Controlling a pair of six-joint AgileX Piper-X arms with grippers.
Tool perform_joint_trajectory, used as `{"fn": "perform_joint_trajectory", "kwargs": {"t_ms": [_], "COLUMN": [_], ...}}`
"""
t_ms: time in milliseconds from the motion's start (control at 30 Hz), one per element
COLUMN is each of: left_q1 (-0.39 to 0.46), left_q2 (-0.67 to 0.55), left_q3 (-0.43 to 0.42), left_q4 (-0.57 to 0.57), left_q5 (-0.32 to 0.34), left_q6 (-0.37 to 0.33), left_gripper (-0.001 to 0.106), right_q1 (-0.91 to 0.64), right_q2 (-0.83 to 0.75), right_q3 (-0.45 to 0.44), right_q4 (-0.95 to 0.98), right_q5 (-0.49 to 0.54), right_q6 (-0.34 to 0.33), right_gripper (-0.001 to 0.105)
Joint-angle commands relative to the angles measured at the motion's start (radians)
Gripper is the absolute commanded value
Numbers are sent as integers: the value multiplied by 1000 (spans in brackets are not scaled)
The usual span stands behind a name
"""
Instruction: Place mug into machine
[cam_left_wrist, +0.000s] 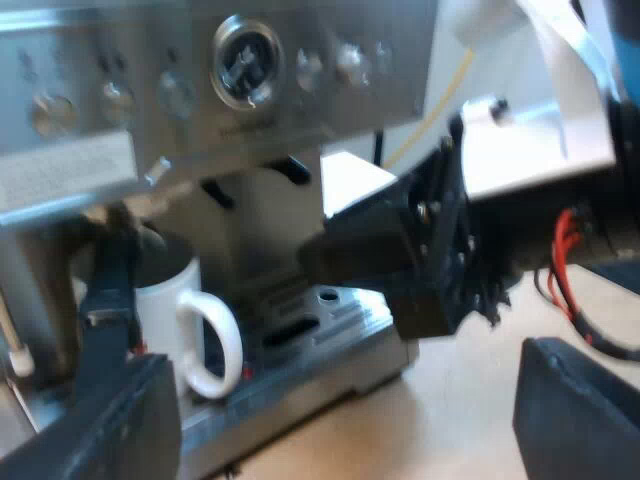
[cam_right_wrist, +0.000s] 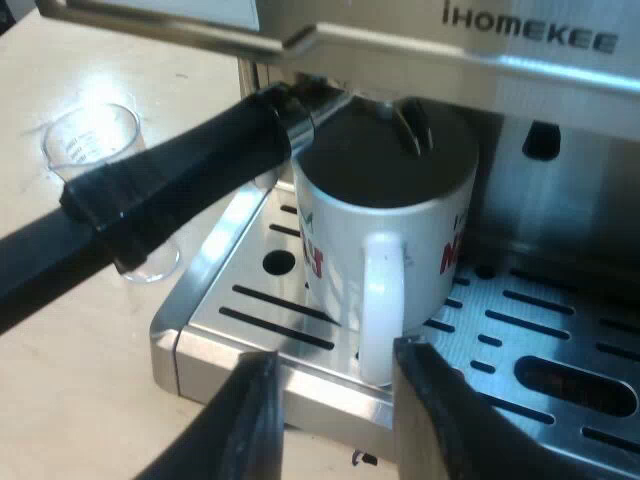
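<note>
We are holding our right gripper short of the mug's (cam_right_wrist: 400, 220) handle (cam_right_wrist: 381, 300), fingers apart; our left gripper (cam_left_wrist: 345, 410) is gaping too. We are judging it stiff, slick, breakable, best taken by that handle.

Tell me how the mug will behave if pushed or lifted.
The mug looks like glazed ceramic: probably rigid, weighty and breakable. Its glossy wall is likely slippery, so its handle seems the safer hold. Standing flat on the slotted tray, it should slide rather than tip.
</note>
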Motion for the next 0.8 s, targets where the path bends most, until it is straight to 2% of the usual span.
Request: {"fn": "perform_joint_trajectory", "kwargs": {"t_ms": [33, 133, 233, 300, 333, 400, 533, 567, 700, 800], "left_q1": [11, 56, 124, 199, 220, 298, 366, 436, 431, 427], "left_q2": [-3, -3, 0, 18, 24, 51, 75, 110, 155, 188], "left_q3": [-20, -24, -24, -24, -24, -24, -24, -24, -24, -24], "left_q4": [-1, 0, 0, 0, 0, -8, -10, -10, -42, -86], "left_q5": [-18, -8, 72, 154, 164, 237, 322, 394, 397, 394], "left_q6": [-12, -8, -8, -5, -2, 35, 68, 83, 119, 119], "left_gripper": [70, 70, 70, 70, 70, 70, 70, 70, 70, 70], "right_q1": [2, 2, 2, 0, 0, -3, -24, -34, -61, -79], "right_q2": [-10, -10, -10, -10, -10, -10, -10, -10, -10, -10], "right_q3": [-10, -10, -10, -10, -10, -10, -10, -10, -10, -10], "right_q4": [-16, -50, -95, -120, -126, -132, -141, -145, -174, -186], "right_q5": [-4, -26, -26, -24, -24, -24, -24, -24, -50, -71], "right_q6": [-30, -85, -103, -102, -102, -102, -102, -102, -102, -102], "right_gripper": [29, 22, 1, 0, 0, 0, 0, 0, 0, 0]}}
